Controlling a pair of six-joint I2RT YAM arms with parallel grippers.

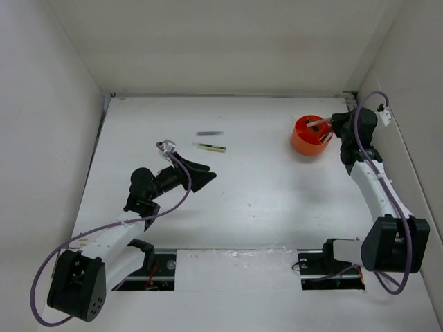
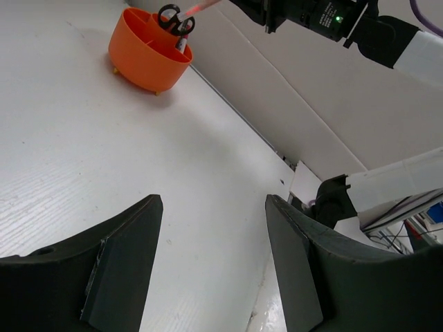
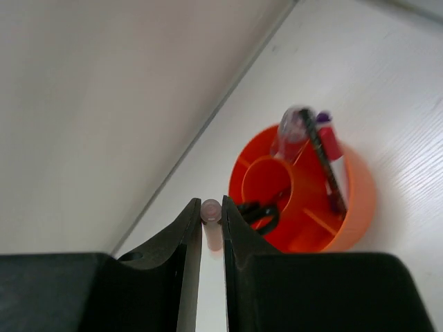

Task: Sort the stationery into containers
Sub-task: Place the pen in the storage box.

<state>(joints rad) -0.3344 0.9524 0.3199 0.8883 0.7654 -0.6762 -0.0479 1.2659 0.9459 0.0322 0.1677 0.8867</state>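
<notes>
Pinching a pink pen [image 2: 197, 9], the right gripper [image 3: 210, 207] holds it slanting toward the orange organiser [image 3: 356, 200] just beside its jaws, while the left gripper [image 2: 212, 200] hangs spread, well apart.

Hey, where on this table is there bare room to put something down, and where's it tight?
Bare: the wide middle stretch between the left jaws and the orange organiser, and the far-left corner beyond the grey stick and marker. Crowded: the far-right corner, where the right jaws hold a pink pen at the organiser.
</notes>
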